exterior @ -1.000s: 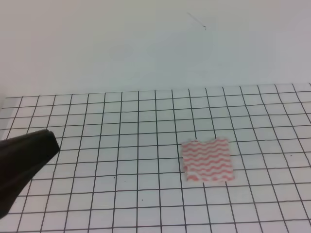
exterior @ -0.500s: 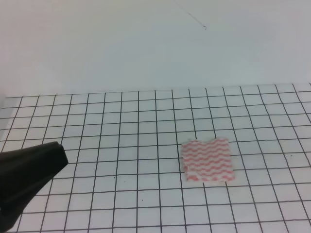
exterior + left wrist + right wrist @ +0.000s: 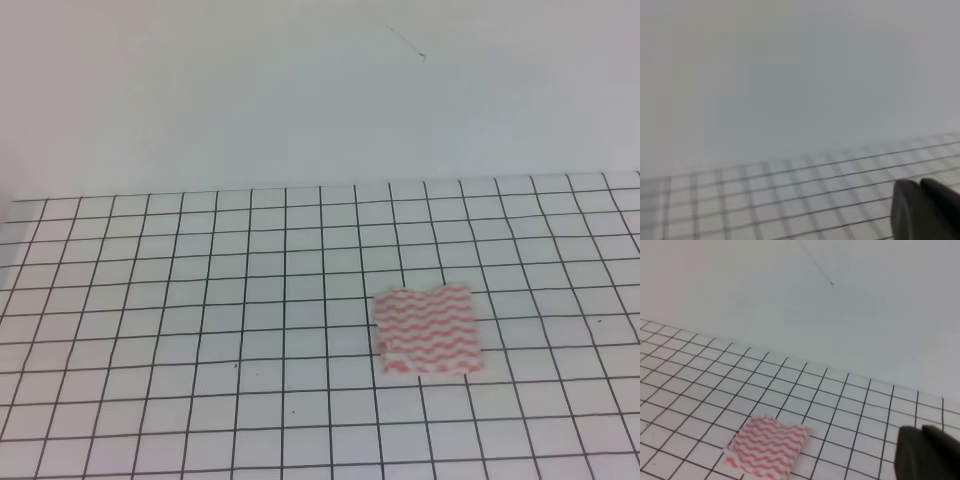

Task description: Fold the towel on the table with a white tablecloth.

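The towel (image 3: 427, 330) lies flat on the table with a white tablecloth (image 3: 200, 300), right of the middle. It is a small, roughly square piece with pinkish-red and white wavy stripes. It also shows in the right wrist view (image 3: 769, 446), low and left of centre. Neither arm shows in the exterior high view. A dark part of my left gripper (image 3: 927, 210) fills the lower right corner of the left wrist view, above the gridded cloth (image 3: 765, 200). A dark part of my right gripper (image 3: 930, 452) shows at the lower right, apart from the towel. Neither gripper touches the towel.
A plain pale wall (image 3: 320, 90) rises behind the table's far edge. The gridded cloth runs to all sides of the towel.
The dark left arm, at the lower left of the exterior high view before, has drawn back out of that view. The towel has not moved.
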### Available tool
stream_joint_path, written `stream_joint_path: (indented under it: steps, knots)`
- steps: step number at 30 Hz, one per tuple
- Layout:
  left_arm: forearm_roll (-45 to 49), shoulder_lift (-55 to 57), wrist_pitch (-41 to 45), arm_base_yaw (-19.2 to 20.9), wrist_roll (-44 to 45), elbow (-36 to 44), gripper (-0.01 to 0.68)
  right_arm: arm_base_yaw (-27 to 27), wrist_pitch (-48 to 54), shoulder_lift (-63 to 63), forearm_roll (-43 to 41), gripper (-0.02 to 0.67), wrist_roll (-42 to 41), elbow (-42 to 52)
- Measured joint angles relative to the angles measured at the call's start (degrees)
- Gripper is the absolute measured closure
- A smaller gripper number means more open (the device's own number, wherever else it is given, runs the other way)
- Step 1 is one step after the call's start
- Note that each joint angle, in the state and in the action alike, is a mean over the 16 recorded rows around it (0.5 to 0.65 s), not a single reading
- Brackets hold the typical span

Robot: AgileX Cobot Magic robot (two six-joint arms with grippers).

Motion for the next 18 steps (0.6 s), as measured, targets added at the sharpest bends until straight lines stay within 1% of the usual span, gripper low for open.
stream_joint_path:
  steps: [4, 6, 9, 13, 18]
  knots:
    - [12.1, -5.7, -3.3, 2.1, -13.1, 7.9, 0.674, 0.0, 0.3, 0.0, 0.0, 0.65, 0.0, 0.0]
    - [15.9, -8.6, -5.0, 3.1, -18.6, 12.2, 0.674, 0.0, 0.3, 0.0, 0.0, 0.65, 0.0, 0.0]
    - [19.6, -12.8, -6.5, 4.2, -24.1, 18.5, 0.674, 0.0, 0.4, 0.0, 0.0, 0.65, 0.0, 0.0]
    - [21.0, -17.1, -6.4, 4.8, -27.5, 25.2, 0.674, 0.0, 0.6, 0.0, 0.0, 0.65, 0.0, 0.0]
    - [20.0, -20.4, -3.8, 5.0, -29.1, 29.9, 0.674, 0.0, 0.7, 0.0, 0.0, 0.65, 0.0, 0.0]
